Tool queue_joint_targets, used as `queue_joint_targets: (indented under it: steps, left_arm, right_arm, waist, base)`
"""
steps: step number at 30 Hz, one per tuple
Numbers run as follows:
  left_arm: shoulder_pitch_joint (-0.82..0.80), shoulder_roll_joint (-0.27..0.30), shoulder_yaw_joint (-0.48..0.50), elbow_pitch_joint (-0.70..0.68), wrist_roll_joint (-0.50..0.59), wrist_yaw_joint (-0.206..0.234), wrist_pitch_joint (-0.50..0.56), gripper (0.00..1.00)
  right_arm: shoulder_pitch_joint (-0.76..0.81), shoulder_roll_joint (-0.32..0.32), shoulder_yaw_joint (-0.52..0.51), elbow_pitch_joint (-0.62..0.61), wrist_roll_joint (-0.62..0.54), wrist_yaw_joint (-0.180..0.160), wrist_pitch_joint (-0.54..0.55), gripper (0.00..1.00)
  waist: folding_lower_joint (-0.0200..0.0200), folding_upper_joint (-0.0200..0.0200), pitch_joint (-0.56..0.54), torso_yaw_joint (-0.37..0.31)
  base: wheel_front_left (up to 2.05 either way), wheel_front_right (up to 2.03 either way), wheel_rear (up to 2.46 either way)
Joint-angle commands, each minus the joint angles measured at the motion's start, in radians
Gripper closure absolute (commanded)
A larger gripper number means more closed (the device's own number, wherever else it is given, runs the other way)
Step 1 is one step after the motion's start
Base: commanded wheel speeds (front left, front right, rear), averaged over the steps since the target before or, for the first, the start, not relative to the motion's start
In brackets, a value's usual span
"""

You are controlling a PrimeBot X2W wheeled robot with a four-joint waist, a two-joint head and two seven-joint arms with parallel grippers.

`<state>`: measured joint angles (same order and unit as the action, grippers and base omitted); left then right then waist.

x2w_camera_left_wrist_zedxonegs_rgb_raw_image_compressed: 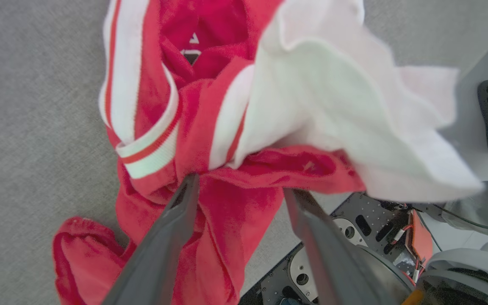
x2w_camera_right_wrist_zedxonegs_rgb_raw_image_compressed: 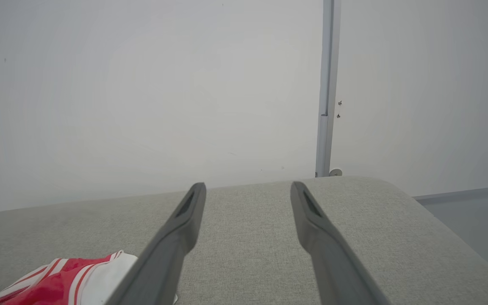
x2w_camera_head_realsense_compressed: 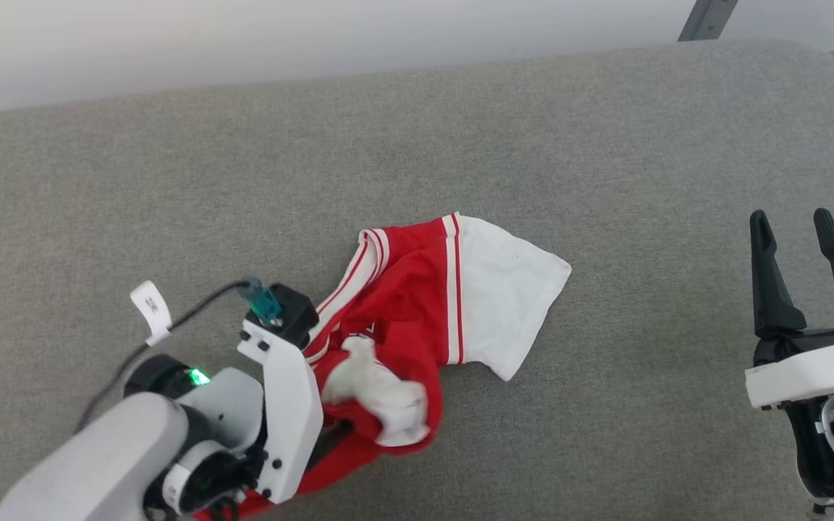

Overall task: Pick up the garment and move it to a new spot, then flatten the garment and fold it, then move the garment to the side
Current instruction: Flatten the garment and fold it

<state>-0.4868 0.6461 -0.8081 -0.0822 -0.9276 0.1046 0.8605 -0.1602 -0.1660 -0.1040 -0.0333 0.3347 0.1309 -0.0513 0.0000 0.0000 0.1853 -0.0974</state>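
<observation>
Left pincer (x2w_camera_left_wrist_zedxonegs_rgb_raw_image_compressed: pixel 239 189): fingers spread wide, red cloth bunched between them, tips partly buried in the folds. From the head camera its fingers are partly hidden behind the white wrist (x2w_camera_head_realsense_compressed: pixel 290 405). Garment (x2w_camera_head_realsense_compressed: pixel 417 289) lies crumpled on the grey cushion (x2w_camera_head_realsense_compressed: pixel 460 130), its near edge covered by that arm. Right pincer (x2w_camera_head_realsense_compressed: pixel 790 217) is wide apart, well clear of the cloth.

The left arm (x2w_camera_head_realsense_compressed: pixel 120 456) reaches in from the lower left of the head view. Its white wrist (x2w_camera_head_realsense_compressed: pixel 287 405) is bent over and a green light (x2w_camera_head_realsense_compressed: pixel 198 376) glows at the joint. The left gripper (x2w_camera_left_wrist_zedxonegs_rgb_raw_image_compressed: pixel 239 188) points downward, its jaws spread wide and both dark fingers (x2w_camera_left_wrist_zedxonegs_rgb_raw_image_compressed: pixel 163 237) straight. The right gripper (x2w_camera_head_realsense_compressed: pixel 790 224) stands at the lower right of the head view with its fingers upright and its jaws just as wide apart.
</observation>
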Motion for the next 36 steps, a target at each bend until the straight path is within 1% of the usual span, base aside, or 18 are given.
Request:
queue_joint_targets:
  steps: [1, 5, 9, 11, 15, 22, 29, 30, 31, 32, 33, 36]
  left_arm:
    - [-0.017, 0.01, 0.012, -0.031, -0.012, 0.014, 0.024, 0.0]
    - [-0.056, 0.046, 0.04, -0.101, -0.032, 0.043, 0.081, 0.0]
    - [-0.1, 0.066, 0.061, -0.124, -0.019, 0.058, 0.106, 0.0]
    - [-0.138, 0.065, 0.081, -0.095, -0.008, 0.067, 0.103, 0.0]
    - [-0.18, 0.041, 0.077, -0.018, 0.001, 0.047, 0.101, 0.0]
    - [-0.215, -0.038, 0.031, 0.173, 0.014, 0.012, 0.098, 0.0]
    - [-0.241, -0.07, -0.012, 0.351, 0.068, -0.023, 0.056, 0.0]
    - [-0.245, -0.072, -0.015, 0.375, 0.071, -0.026, 0.053, 0.13]
    - [-0.251, -0.073, -0.015, 0.401, 0.076, -0.031, 0.048, 1.0]
    - [-0.256, -0.073, -0.02, 0.419, 0.079, -0.04, 0.052, 1.0]
    - [-0.261, -0.074, -0.016, 0.435, 0.075, -0.039, 0.053, 1.0]
    - [-0.289, -0.068, -0.021, 0.462, 0.079, -0.068, 0.059, 1.0]
  right_arm:
    - [0.003, -0.001, -0.001, 0.0, -0.001, 0.0, 0.003, 0.0]
    - [0.011, 0.004, 0.0, -0.005, -0.006, 0.0, 0.004, 0.0]
    - [0.012, 0.008, 0.002, -0.011, -0.008, 0.0, 0.006, 0.0]
    - [0.009, 0.013, 0.004, -0.015, -0.009, 0.0, 0.004, 0.0]
    - [-0.002, 0.013, 0.01, -0.018, -0.008, 0.0, 0.002, 0.0]
    - [-0.021, 0.009, 0.02, -0.025, 0.002, 0.0, -0.002, 0.0]
    - [-0.038, 0.007, 0.022, -0.025, 0.012, 0.0, -0.009, 0.0]
    - [-0.039, 0.006, 0.022, -0.023, 0.011, 0.0, -0.01, 0.0]
    - [-0.04, 0.006, 0.023, -0.021, 0.011, 0.0, -0.012, 0.0]
    - [-0.042, 0.006, 0.023, -0.02, 0.012, 0.0, -0.013, 0.0]
    - [-0.044, 0.004, 0.023, -0.018, 0.013, 0.0, -0.014, 0.0]
    - [-0.048, -0.002, 0.018, -0.014, 0.014, 0.0, -0.018, 0.0]
  waist:
    - [0.0, 0.0, -0.007, 0.0]
    - [0.0, 0.0, -0.016, -0.004]
    - [0.0, 0.0, -0.019, -0.008]
    - [0.0, 0.0, -0.019, -0.015]
    - [0.0, 0.0, -0.014, -0.029]
    - [0.0, 0.0, 0.006, -0.062]
    - [0.0, 0.0, 0.043, -0.087]
    - [0.0, 0.0, 0.047, -0.089]
    - [0.0, 0.0, 0.05, -0.09]
    - [0.0, 0.0, 0.053, -0.091]
    - [0.0, 0.0, 0.055, -0.092]
    - [0.0, 0.0, 0.06, -0.09]
  base:
    - [0.0, 0.0, 0.0]
    - [0.0, 0.0, 0.0]
    - [0.0, 0.0, 0.0]
    - [0.0, 0.0, 0.0]
    - [0.0, 0.0, 0.0]
    - [0.0, 0.0, 0.0]
    - [0.0, 0.0, 0.0]
    - [0.0, 0.0, 0.0]
    - [0.0, 0.0, 0.0]
    - [0.0, 0.0, 0.0]
    - [0.0, 0.0, 0.0]
    - [0.0, 0.0, 0.0]
